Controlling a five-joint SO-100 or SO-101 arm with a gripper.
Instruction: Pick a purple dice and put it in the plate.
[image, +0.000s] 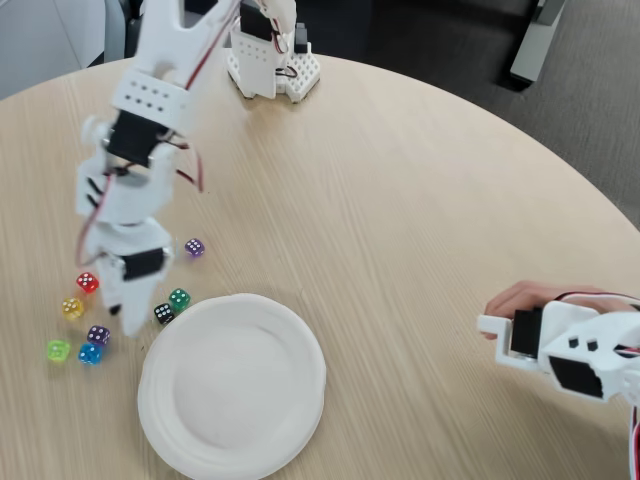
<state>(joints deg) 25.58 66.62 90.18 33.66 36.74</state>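
The white plate (232, 385) lies at the front of the round wooden table. One purple dice (98, 335) sits left of the plate among other dice. A second purple die (194, 247) lies alone farther back, right of the arm. My white arm reaches down from the back. Its gripper (122, 308) points down just above and right of the nearer purple dice, between the red die (88, 283) and the black die (163, 313). The fingers overlap into one tapered shape, and I see nothing held in them.
Around the gripper lie a yellow die (72, 307), a blue die (90, 353), a lime die (58, 350) and a dark green die (179, 298). The arm's base (272, 62) stands at the back. A person's hand (512, 300) holds a second white arm (575, 350) at the right edge.
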